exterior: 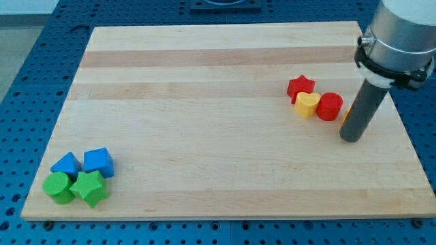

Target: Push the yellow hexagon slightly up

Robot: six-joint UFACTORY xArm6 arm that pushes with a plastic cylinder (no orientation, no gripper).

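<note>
My tip (pixel 351 139) rests on the wooden board (pixel 204 102) at the view's right. The yellow hexagon (pixel 347 113) is almost wholly hidden behind the rod; only a thin sliver shows at the rod's left edge, just above the tip. A red cylinder (pixel 330 106) sits just left of the rod. A yellow heart (pixel 306 104) touches the cylinder's left side, and a red star (pixel 300 86) lies above the heart.
At the view's bottom left is a tight cluster: a blue triangular block (pixel 66 164), a blue cube (pixel 98 161), a green cylinder (pixel 57 187) and a green star (pixel 90 188). The board's right edge lies close to the rod.
</note>
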